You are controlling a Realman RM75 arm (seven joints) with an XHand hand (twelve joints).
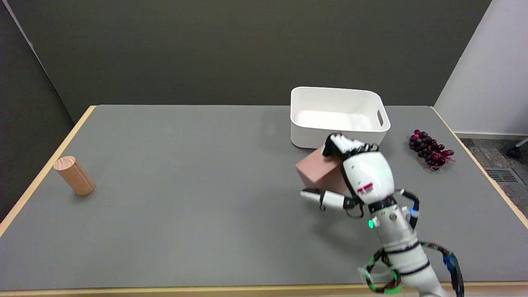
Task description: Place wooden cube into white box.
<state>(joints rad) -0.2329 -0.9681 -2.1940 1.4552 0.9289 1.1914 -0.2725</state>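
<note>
The right hand (pixel 350 173) holds the wooden cube (pixel 319 171). Its fingers (pixel 344 144) curl over the far top edge of the cube, and its thumb (pixel 319 197) sticks out under the near side. So the cube is squeezed between them. The cube is tilted, with one corner pointing left. I cannot tell if it is touching the table or lifted just off it.

The cube is just in front of the white box (pixel 338 117), on its near side. It is not inside the box. The box sits at the far side of the gray table (pixel 185 206), a bit to the right of the middle. It is open on top and has a handle hole in its right wall. Nothing shows inside it.

The white arm (pixel 402 247) reaches in from the near right corner. It has a small green light on it and colored wires looped around it.

A bunch of dark red grapes (pixel 431 150) lies to the right of the box, near the right edge of the table. A wooden cylinder (pixel 74 175) lies far away on the left side, near the left edge.
</note>
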